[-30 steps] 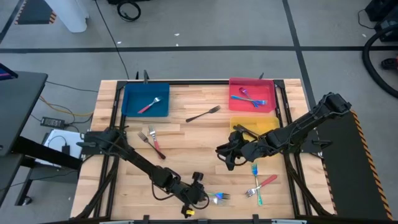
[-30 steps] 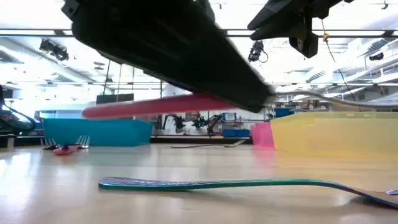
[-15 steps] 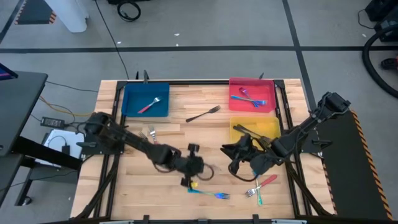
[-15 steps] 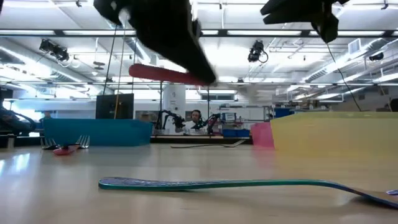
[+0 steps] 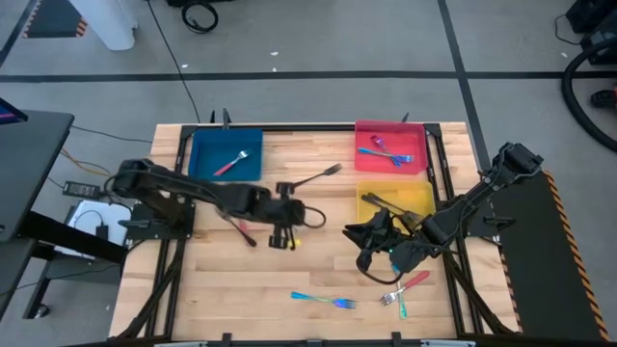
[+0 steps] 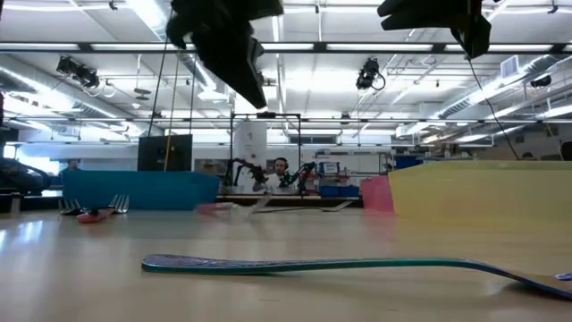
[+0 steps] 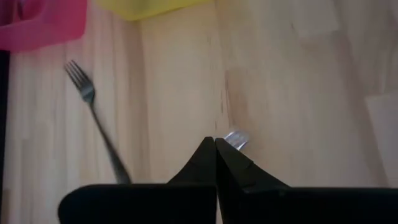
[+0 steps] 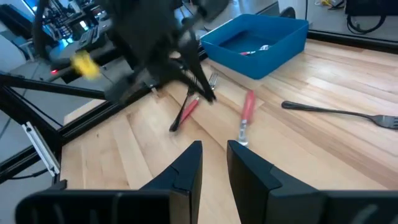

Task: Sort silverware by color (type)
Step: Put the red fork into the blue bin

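Note:
My left gripper (image 5: 310,214) (image 7: 216,142) is shut and empty, raised over the middle of the table. A red-handled fork (image 8: 246,112) (image 6: 222,207) lies on the wood below it, its silver end (image 7: 235,140) showing just past the fingertips. My right gripper (image 5: 359,241) (image 8: 214,146) is open and empty, hovering left of the yellow tray (image 5: 413,193). A dark grey fork (image 5: 313,176) lies at mid-table. A teal fork (image 5: 323,301) (image 6: 313,264) lies flat near the near edge. A red and a teal fork (image 5: 400,289) lie crossed at the near right.
The blue tray (image 5: 202,154) at the far left holds a red-handled fork. The red tray (image 5: 366,130) holds teal and purple forks. The yellow tray holds a dark fork (image 5: 381,202). Another red-handled fork (image 5: 247,233) lies by the left arm. A person shows far behind the table.
My left gripper rose from the near edge beside the teal fork and swung toward the far edge, carrying a red-handled fork level. That fork is now out of the fingers and down at table level. My right gripper shifted slightly toward the right.

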`<state>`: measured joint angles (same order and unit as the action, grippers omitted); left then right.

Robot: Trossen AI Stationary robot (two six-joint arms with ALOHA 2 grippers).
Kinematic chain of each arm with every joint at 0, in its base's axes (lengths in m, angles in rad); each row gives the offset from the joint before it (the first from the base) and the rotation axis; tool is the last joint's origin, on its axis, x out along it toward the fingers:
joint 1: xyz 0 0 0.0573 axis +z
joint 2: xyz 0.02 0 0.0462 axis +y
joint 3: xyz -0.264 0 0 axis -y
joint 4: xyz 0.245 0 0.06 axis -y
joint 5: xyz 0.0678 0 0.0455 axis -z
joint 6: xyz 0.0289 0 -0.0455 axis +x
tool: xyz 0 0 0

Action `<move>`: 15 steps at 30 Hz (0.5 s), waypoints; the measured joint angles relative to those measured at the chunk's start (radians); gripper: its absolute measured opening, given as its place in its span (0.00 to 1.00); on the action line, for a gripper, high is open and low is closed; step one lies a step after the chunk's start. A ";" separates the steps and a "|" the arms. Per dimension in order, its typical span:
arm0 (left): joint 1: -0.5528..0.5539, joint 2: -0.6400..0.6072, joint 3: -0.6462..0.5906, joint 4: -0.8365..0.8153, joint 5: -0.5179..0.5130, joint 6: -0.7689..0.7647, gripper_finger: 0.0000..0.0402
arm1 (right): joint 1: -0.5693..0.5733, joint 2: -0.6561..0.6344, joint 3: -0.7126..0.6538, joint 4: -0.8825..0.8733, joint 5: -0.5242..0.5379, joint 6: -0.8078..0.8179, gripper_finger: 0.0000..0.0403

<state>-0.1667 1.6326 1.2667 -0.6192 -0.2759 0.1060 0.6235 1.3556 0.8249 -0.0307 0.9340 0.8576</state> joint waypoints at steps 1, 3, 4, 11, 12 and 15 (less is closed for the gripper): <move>0.012 -0.022 0.000 -0.015 0.016 0.008 0.00 | 0.000 0.000 0.000 0.001 0.000 -0.005 0.20; 0.030 -0.072 0.000 -0.067 0.038 0.011 0.00 | -0.001 0.000 0.000 0.006 -0.001 -0.023 0.20; 0.040 -0.093 0.000 -0.090 0.051 0.012 0.00 | -0.004 0.000 0.000 0.011 -0.003 -0.032 0.20; 0.078 -0.207 0.001 -0.329 0.123 0.009 0.00 | -0.070 0.000 0.000 0.108 -0.011 -0.159 0.20; 0.080 -0.209 0.001 -0.351 0.124 -0.002 0.00 | -0.083 0.000 0.000 0.117 -0.011 -0.185 0.20; 0.086 -0.207 0.001 -0.413 0.125 -0.017 0.00 | -0.127 0.000 0.000 0.138 -0.023 -0.252 0.20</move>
<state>-0.0807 1.4254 1.2675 -1.0318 -0.1509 0.0888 0.4965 1.3552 0.8248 0.1069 0.9106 0.6057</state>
